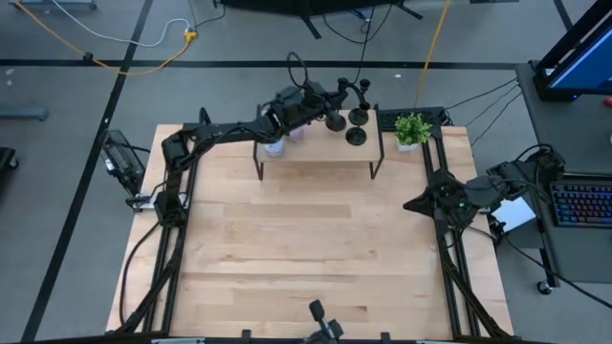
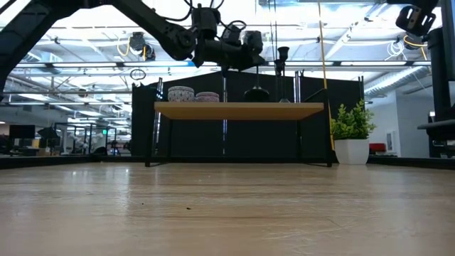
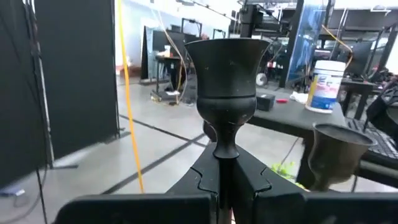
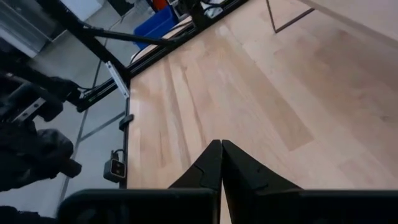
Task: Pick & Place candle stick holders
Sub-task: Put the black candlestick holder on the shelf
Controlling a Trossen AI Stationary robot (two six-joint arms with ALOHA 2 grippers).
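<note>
We see the left gripper clamped on a matte-black candle stick holder's thin stem above the raised wooden shelf; the right gripper is idle, jaws together.

Under me lies a pale wooden worktop, its planks bare across the middle. At its far edge stands a low wooden shelf on thin black legs. On the shelf's left part sit two round candle tins, side by side. Just past the shelf's right end is a small green plant in a white pot. Off the worktop's right side I see a keyboard on a side stand. A yellow cable trails over the grey floor beyond the far-left corner.
</note>
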